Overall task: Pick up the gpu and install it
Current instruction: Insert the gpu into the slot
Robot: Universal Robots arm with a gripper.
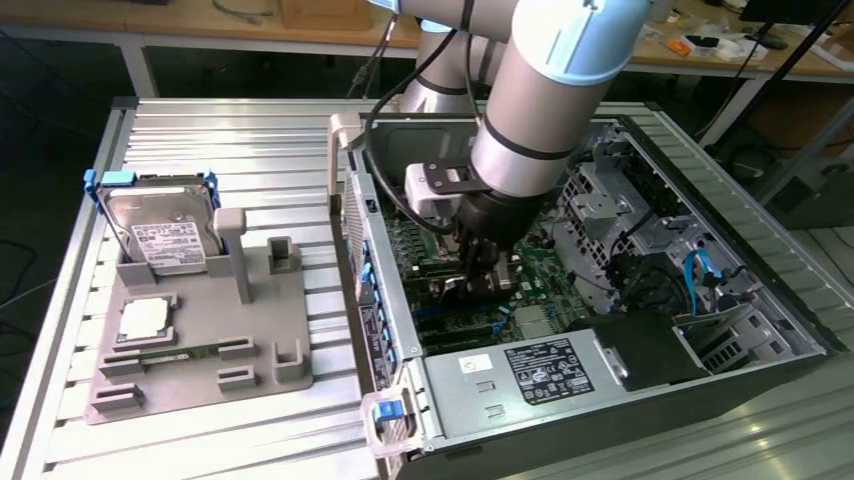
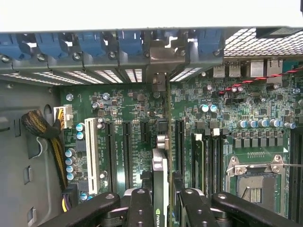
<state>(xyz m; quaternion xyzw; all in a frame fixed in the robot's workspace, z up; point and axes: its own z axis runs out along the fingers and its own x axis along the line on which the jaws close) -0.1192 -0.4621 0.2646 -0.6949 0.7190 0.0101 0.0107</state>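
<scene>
Gpu [image 2: 160, 175]: dark card seen edge-on, standing upright inside the open computer case [image 1: 787, 330] over the green motherboard [image 2: 137, 97]. It is clamped between the two fingers of the gripper [image 2: 163, 196], one finger on each face. Exterior view, from its left: grey parts tray [image 1: 200, 385], carrying a hard drive [image 1: 167, 240], a processor chip [image 1: 144, 318] and a memory stick [image 1: 167, 352], all well apart from the arm. Then comes the case, with the arm reaching down into its middle, and the power supply [image 1: 534, 375] along the near edge. Wrist view, in order across the board: cable bundle [image 2: 40, 130], white slot [image 2: 91, 156], long black slots [image 2: 127, 151], the card, memory slots [image 2: 208, 161], processor socket [image 2: 255, 182]. The card's metal bracket [image 2: 161, 59] appears to sit among the blue slot clips [image 2: 94, 45] on the rear wall. Whether the card's lower edge has entered a slot cannot be told. Handling note, as a judgement: the step is seating the card. It would go best with the card kept plumb and parallel to its slot, the bracket lined up with the rear opening, and pressure straight down and even along the length. A tilt risks jamming one corner or scraping the small capacitors just beside it. The grip should be firm enough that the card cannot twist between the fingers.
</scene>
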